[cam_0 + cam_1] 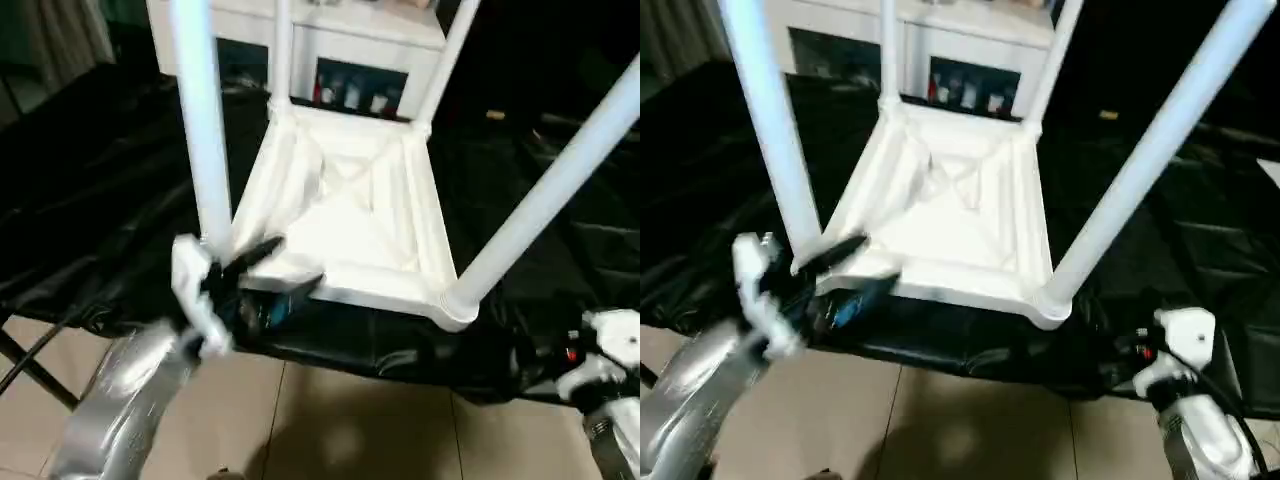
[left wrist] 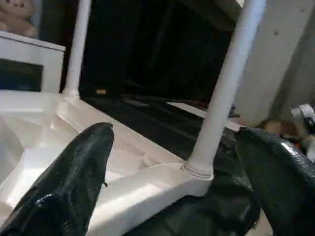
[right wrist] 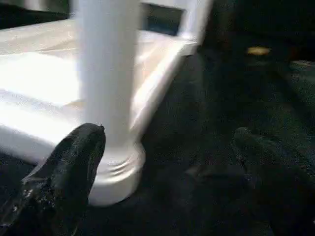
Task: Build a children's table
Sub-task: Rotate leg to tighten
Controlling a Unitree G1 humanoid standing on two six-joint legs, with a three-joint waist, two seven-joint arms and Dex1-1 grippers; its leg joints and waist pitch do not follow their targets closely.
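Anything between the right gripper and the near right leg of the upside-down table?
Nothing visible. In the right wrist view the right gripper is open, with only black table cover between its fingers and the leg seated in its corner socket.

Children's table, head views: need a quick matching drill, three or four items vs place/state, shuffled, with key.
Items:
1. children's table
2. left gripper
3. right gripper
4. white cabinet

States:
A. behind the black-covered work table
B. upside down, four legs up
C. open, at the table's near left corner
D. open, beside the near right leg

Pairs: 1-B, 2-C, 3-D, 4-A
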